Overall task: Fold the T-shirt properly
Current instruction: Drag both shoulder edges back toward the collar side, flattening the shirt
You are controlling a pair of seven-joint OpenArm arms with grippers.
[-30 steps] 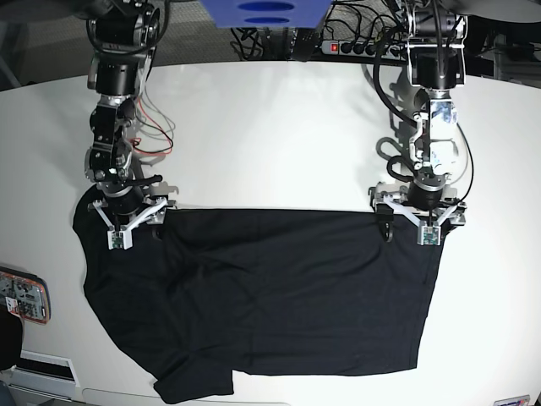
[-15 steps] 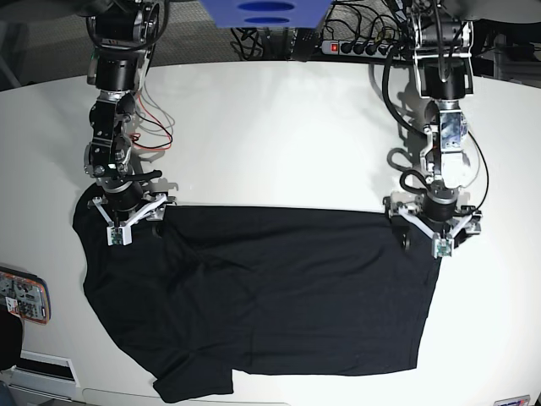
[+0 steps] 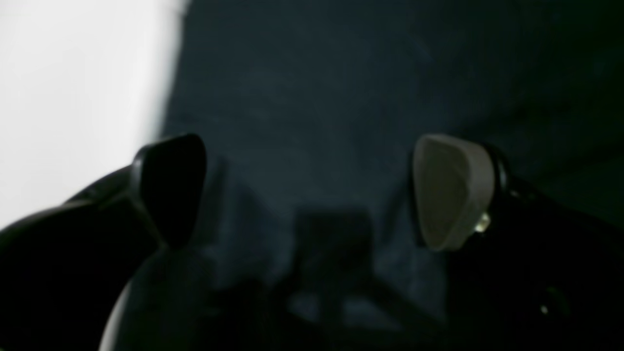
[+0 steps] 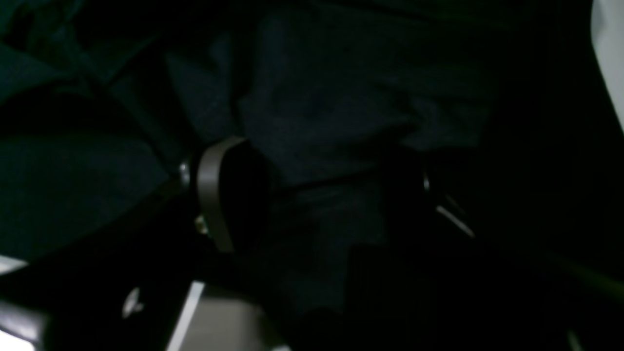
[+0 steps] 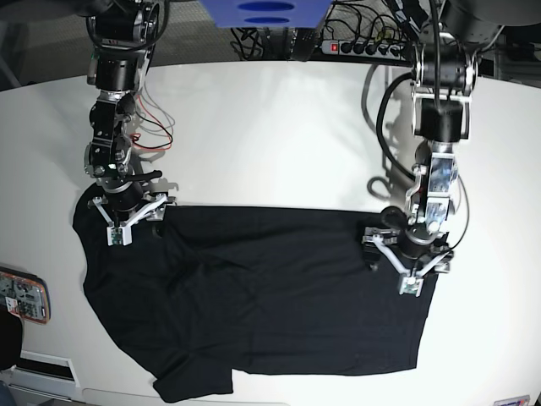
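The T-shirt point(image 5: 262, 296) is soft, matte black cloth spread flat over a smooth white table point(image 5: 279, 135), its top edge a straight fold line, 1 short sleeve bulging out at the base view's left and another flap curling at the lower hem. Shallow diagonal creases cross the fabric.

The left gripper point(image 5: 407, 256) hangs over the shirt's upper corner on the base view's right, its jaws spread wide; in its wrist view 2 rounded, spoon-shaped fingertips point(image 3: 451, 192), 1 pale grey and 1 dark, stand well apart with plain dark cloth beneath and between them and white tabletop off to one side.

The right gripper point(image 5: 128, 213) sits at the shirt's opposite upper corner near the sleeve, jaws also parted. Rumpled folds lie between its fingers point(image 4: 229, 192); whether they pinch any cloth I cannot tell.
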